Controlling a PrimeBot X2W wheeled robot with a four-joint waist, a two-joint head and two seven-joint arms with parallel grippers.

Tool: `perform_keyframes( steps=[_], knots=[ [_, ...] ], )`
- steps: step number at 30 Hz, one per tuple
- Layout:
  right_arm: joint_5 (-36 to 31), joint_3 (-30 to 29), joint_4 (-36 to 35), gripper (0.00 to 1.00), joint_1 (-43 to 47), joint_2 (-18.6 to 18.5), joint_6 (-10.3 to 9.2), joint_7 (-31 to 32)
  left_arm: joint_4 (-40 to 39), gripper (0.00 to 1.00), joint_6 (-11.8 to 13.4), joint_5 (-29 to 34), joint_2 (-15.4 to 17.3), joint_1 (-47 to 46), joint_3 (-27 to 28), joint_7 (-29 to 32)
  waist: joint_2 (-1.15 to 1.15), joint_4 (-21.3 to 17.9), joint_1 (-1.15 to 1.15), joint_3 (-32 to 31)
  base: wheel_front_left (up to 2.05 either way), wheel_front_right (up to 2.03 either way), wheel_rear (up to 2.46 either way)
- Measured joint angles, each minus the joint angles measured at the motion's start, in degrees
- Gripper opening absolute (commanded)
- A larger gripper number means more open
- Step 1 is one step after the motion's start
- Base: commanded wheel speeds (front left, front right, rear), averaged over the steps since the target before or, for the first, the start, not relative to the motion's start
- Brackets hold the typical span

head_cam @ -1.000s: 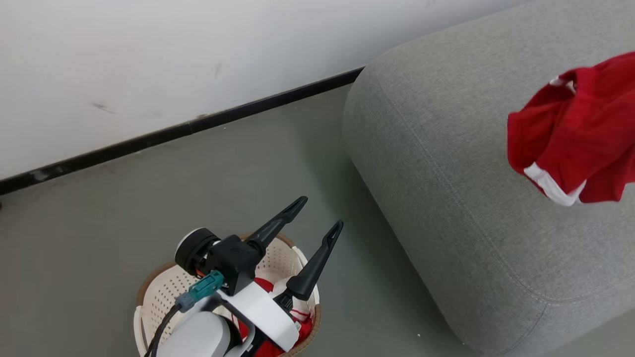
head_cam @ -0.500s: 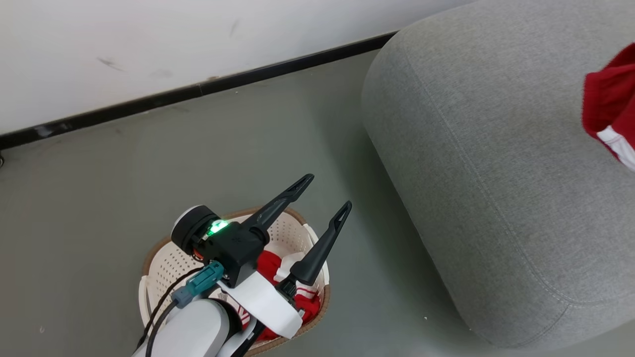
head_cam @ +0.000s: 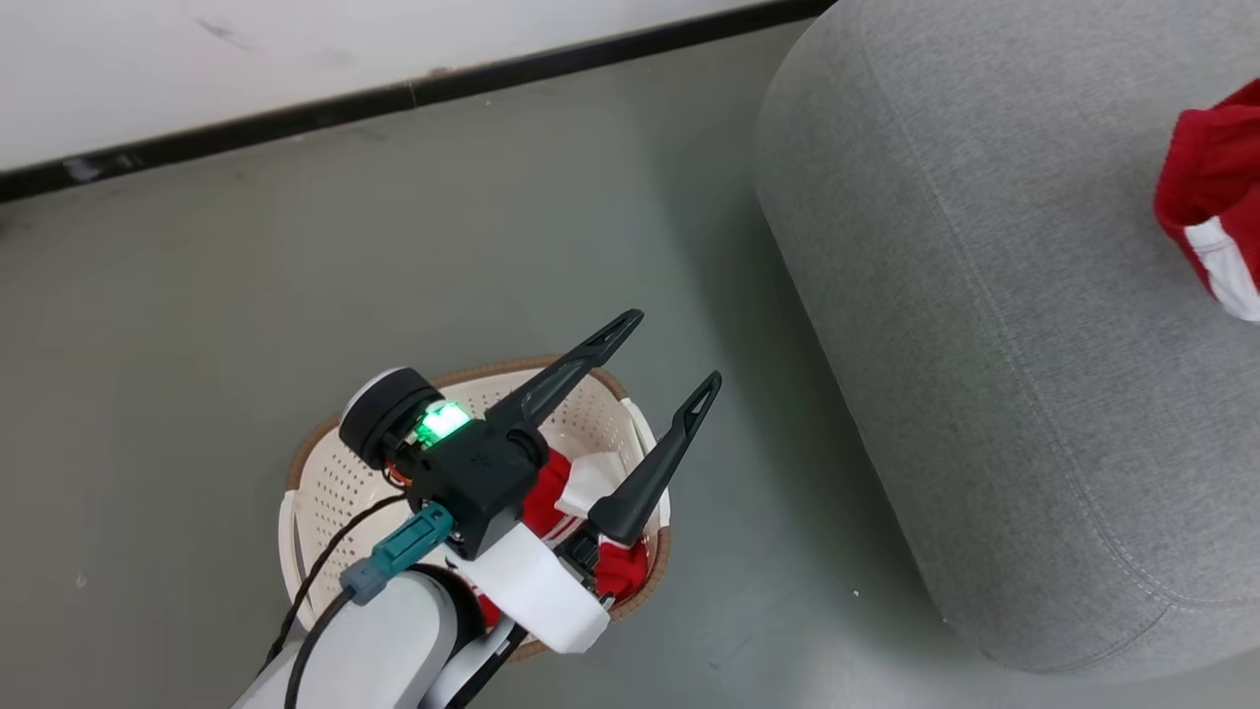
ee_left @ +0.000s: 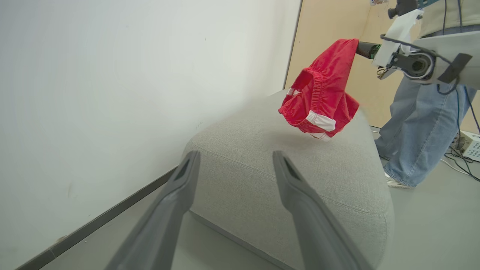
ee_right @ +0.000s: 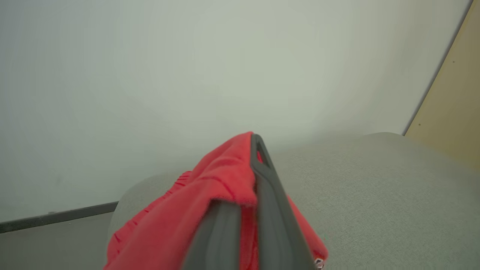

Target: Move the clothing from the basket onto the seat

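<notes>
A red garment with white trim (ee_left: 318, 101) hangs above the grey seat (ee_left: 300, 180), pinched in my shut right gripper (ee_right: 253, 150). In the head view the same garment (head_cam: 1216, 217) shows at the right edge over the seat (head_cam: 984, 345). My left gripper (head_cam: 669, 359) is open and holds nothing, raised over the cream basket (head_cam: 325, 483) on the floor. More red clothing with white stripes (head_cam: 551, 502) lies in the basket, partly hidden by my left arm. The left wrist view has the open left gripper (ee_left: 235, 159) pointing toward the seat.
A white wall with a dark baseboard (head_cam: 394, 98) runs behind the basket and seat. A person in blue jeans (ee_left: 420, 127) stands beyond the seat's far side, with cables on the floor (ee_left: 461, 157) nearby. Grey floor (head_cam: 197, 295) lies between basket and seat.
The head camera has tilted and turned, shifting basket, wall and seat in the picture. The held red garment now sits further toward the right edge. Both grippers keep their states.
</notes>
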Motion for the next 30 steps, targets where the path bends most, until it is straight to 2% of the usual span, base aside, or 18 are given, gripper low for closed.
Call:
perform_keyframes(
  steps=[19,26,27,28,30],
  knots=[
    [0.9,-0.9,5.6,0.0,2.9,8.9,0.0,-1.2,-1.6,1.0,-0.1,2.0,1.1,-4.0,-0.8,2.1,0.0,0.4,0.0,6.1,0.0,0.0,0.0],
    [1.1,-1.6,6.1,0.0,3.6,10.4,0.0,-1.2,-1.2,1.0,-0.1,2.2,1.7,-4.1,-0.7,2.4,0.0,-0.3,0.0,7.1,0.0,0.0,0.0],
    [1.0,-1.6,6.1,0.03,3.6,10.6,0.0,-1.2,-1.0,1.0,-0.1,2.2,1.9,-4.1,-0.7,2.4,0.0,-0.4,0.0,7.2,0.0,0.0,0.0],
    [0.9,-1.8,5.9,0.22,3.7,10.8,0.0,-1.2,-0.7,1.0,-0.1,2.2,2.0,-4.1,-0.7,2.4,0.0,-0.6,0.0,7.3,0.0,0.0,0.0],
    [0.8,-2.2,5.7,0.41,4.0,11.3,0.0,-1.2,-0.3,1.0,-0.1,2.2,2.2,-4.1,-0.6,2.4,0.0,-0.9,0.01,7.3,0.0,0.0,0.0]
  ],
)
